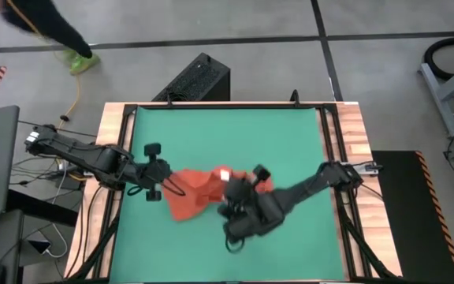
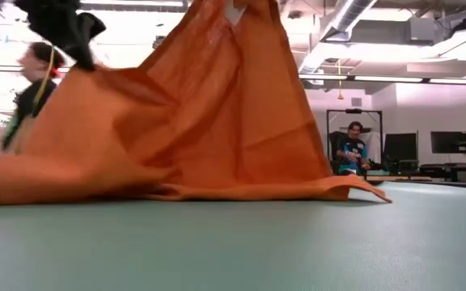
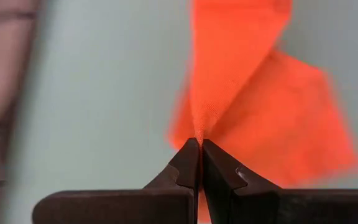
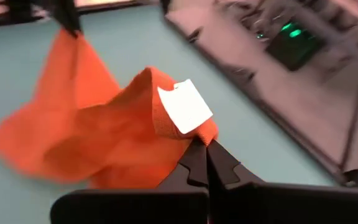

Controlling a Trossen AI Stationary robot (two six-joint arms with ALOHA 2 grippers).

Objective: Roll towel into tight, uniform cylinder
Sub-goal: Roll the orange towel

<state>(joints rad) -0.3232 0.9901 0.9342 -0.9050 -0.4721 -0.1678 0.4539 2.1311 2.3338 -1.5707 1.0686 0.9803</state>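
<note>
While both arms lift it, a soft orange-red cloth towel (image 1: 199, 193) with a small white tag (image 4: 184, 108) hangs tented over the middle of the green desk (image 1: 211, 134), its lower folds resting on the surface. At left, the left end effector (image 3: 199, 144) is pressed together on a corner. At right, the right end effector (image 4: 205, 149) pinches the hem beside the tag. Light and limp, it likely needs edge or corner grips.

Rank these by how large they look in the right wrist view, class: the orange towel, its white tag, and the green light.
1. The towel, pinched by both grippers.
2. The white tag.
3. The green light, smallest, though it sits farther off, so its true size is unsure.
</note>
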